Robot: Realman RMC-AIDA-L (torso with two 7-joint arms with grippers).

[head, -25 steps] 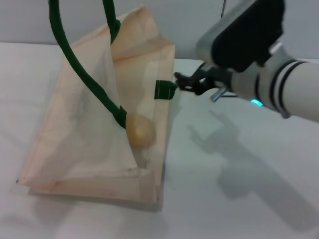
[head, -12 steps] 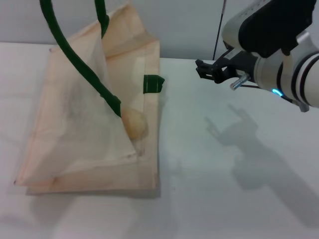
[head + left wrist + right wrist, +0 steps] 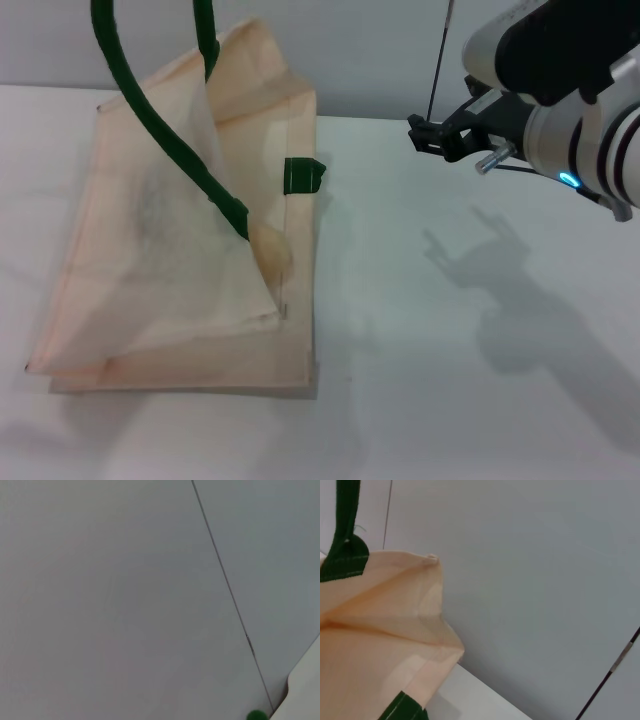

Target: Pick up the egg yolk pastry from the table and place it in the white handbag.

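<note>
The white handbag lies tilted on the table with its mouth held open. Its dark green handles run up out of the top of the head view. The egg yolk pastry sits inside the bag near its right edge, partly covered by the fabric flap. My right gripper hangs in the air to the right of the bag, apart from it, open and empty. The right wrist view shows the bag's upper corner and a handle strap. My left gripper is out of view.
The white table stretches to the right of and in front of the bag, with my right arm's shadow on it. A grey wall stands behind. The left wrist view shows only wall, a speck of green handle and the white table's edge.
My right gripper has drawn back to the right, away from the bag's mouth. The bag has settled a little, and the pastry now sits deeper behind the flap.
</note>
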